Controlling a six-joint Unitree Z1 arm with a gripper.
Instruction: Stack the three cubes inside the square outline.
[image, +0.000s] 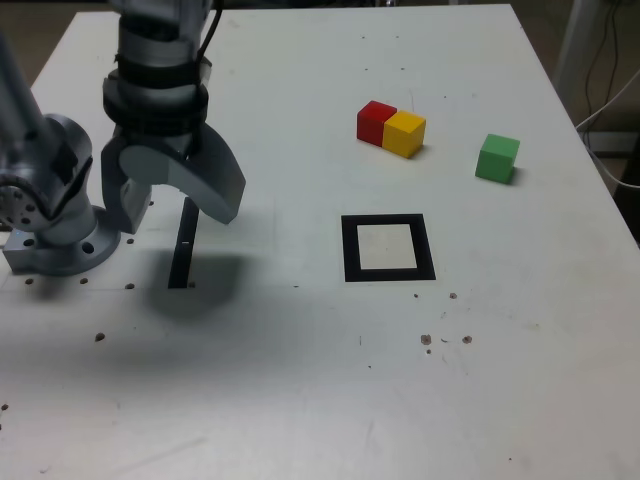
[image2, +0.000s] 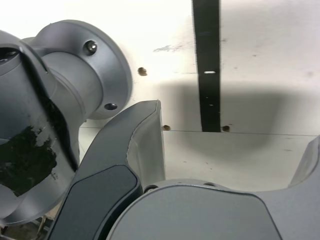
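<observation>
A red cube (image: 375, 122) and a yellow cube (image: 404, 133) sit touching each other on the white table, beyond the square outline (image: 388, 247). Apart from them, toward the exterior view's right, rests a green cube (image: 497, 157). The outline's pale centre holds nothing. My gripper (image: 175, 208) hangs open above the table at the exterior view's left, far from all three cubes, with nothing between its fingers (image2: 145, 145). In the wrist view no cube shows.
A narrow black strip (image: 183, 243) lies under the gripper, also seen as the strip (image2: 206, 65) in the wrist view. The arm's grey base (image: 60, 235) stands at the exterior view's left edge. Cables hang beyond the table's right edge (image: 610, 90).
</observation>
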